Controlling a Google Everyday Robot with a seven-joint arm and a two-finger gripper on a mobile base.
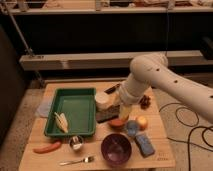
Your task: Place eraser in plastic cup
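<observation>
I read this step as transport. My gripper hangs beside the green plastic tray, jaws closed, apparently on the dark oblong eraser. Next move: carry to the right, centre over the small blue-grey plastic cup, then release.
</observation>
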